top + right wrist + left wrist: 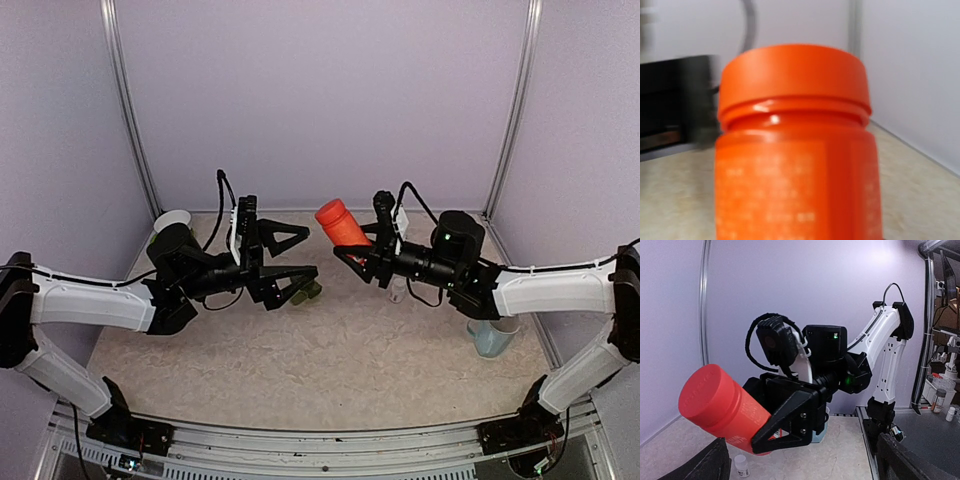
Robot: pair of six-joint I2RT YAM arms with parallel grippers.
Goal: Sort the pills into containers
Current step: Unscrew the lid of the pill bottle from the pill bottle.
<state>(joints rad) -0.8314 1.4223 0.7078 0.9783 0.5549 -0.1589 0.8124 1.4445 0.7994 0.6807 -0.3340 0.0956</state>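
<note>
My right gripper point(353, 246) is shut on an orange pill bottle point(337, 219) with its orange lid on, held tilted above the middle of the table. The bottle fills the right wrist view point(795, 150) and hides the fingers there. In the left wrist view the bottle point(715, 405) sits between the right arm's black fingers point(790, 422). My left gripper point(297, 256) stands open facing the bottle, a short gap away, with nothing in it. The dark green containers point(306, 292) lie on the table under the left gripper, partly hidden. No pills show.
A white bowl point(172, 219) stands at the back left. A pale blue mug point(492, 338) stands at the right, under the right arm. A small white vial point(398, 292) stands on the table below the right gripper, and shows in the left wrist view point(741, 466).
</note>
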